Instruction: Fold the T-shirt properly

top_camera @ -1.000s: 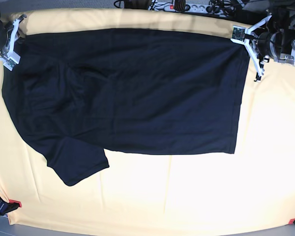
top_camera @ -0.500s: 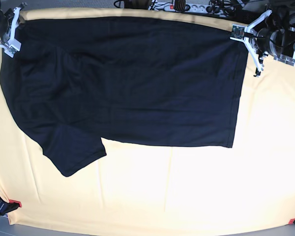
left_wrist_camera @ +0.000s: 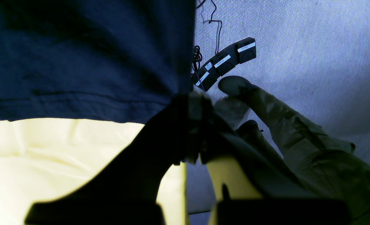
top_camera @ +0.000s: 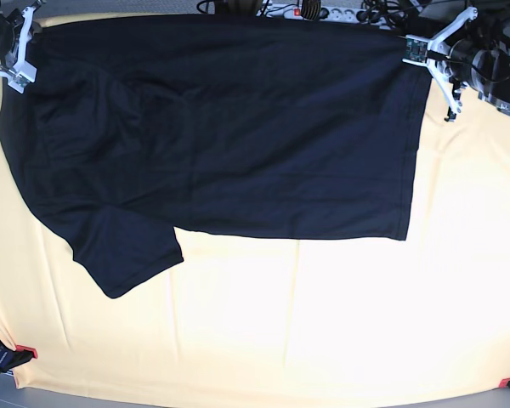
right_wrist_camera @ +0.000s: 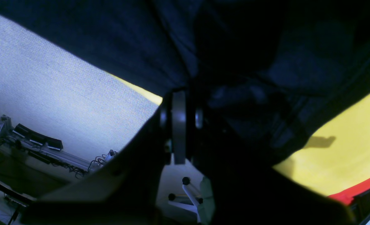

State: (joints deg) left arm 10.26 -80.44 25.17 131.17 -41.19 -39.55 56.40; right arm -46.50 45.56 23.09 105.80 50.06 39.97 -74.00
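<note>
The black T-shirt [top_camera: 221, 136] lies spread on the yellow-cream cloth [top_camera: 323, 323], one sleeve [top_camera: 123, 255] pointing to the front left. My left gripper [top_camera: 422, 53] is shut on the shirt's far right corner; in the left wrist view its dark fingers [left_wrist_camera: 191, 97] pinch the hem of the T-shirt [left_wrist_camera: 78, 56]. My right gripper [top_camera: 23, 53] is shut on the far left corner; in the right wrist view it [right_wrist_camera: 185, 93] pinches bunched fabric of the T-shirt [right_wrist_camera: 266, 47]. The far edge is held taut between both grippers at the table's back edge.
A power strip and cables [top_camera: 306, 10] lie behind the table. Red clamps [top_camera: 25, 351] [top_camera: 506, 382] hold the cloth's front corners. Past the table edge, the left wrist view shows foot pedals [left_wrist_camera: 225, 61] and a person's shoe [left_wrist_camera: 234, 86] on grey carpet.
Both grippers have moved toward the table's far edge, dragging the T-shirt with them. Its near hem and sleeve have slid away from the front.
</note>
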